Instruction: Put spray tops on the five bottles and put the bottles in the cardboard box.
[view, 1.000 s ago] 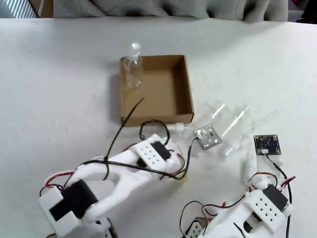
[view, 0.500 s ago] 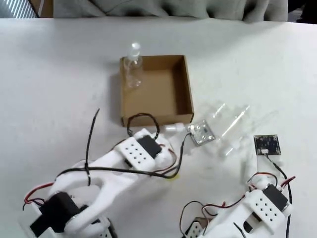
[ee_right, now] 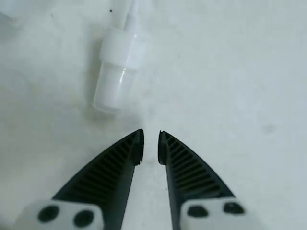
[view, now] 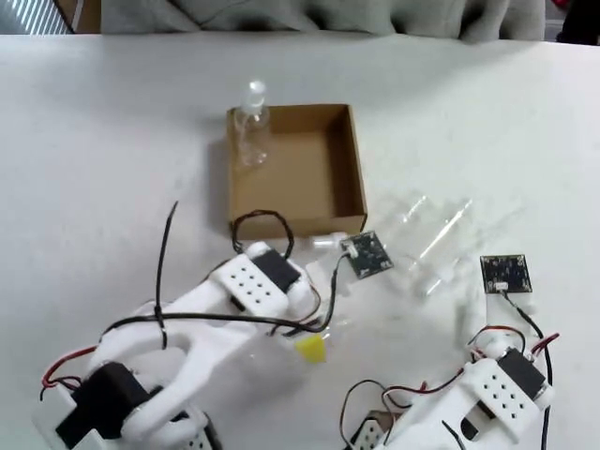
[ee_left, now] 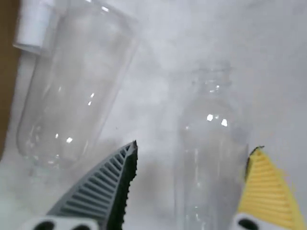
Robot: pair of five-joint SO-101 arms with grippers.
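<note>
White table [view: 112, 141], with the cardboard box [view: 300, 183] up in the upper middle of the high view. One finished bottle [view: 251, 131] stands at the box's upper-left corner. The left arm [view: 216, 319] fills the lower left and the right arm [view: 487, 394] sits in the lower right. A few clear loose bottles [view: 431, 234] lie just right of the box.

The key bit is in the left wrist view. An uncapped bottle [ee_left: 211, 158] lies right between the fingers of the left gripper [ee_left: 196, 146]. Its long axis runs straight away from the gripper and its open neck points to the top of the frame. The fingers are spread wide either side of it and haven't clamped. I can't tell if the yellow one touches. So the left arm is clearly the nearer one for that grab.

A capped bottle [ee_left: 76, 91] lies off to the upper left.

The right gripper [ee_right: 150, 132] is pinched to a sliver and holds nothing. A spray top [ee_right: 116, 72] lies just ahead, toward the upper left.
</note>
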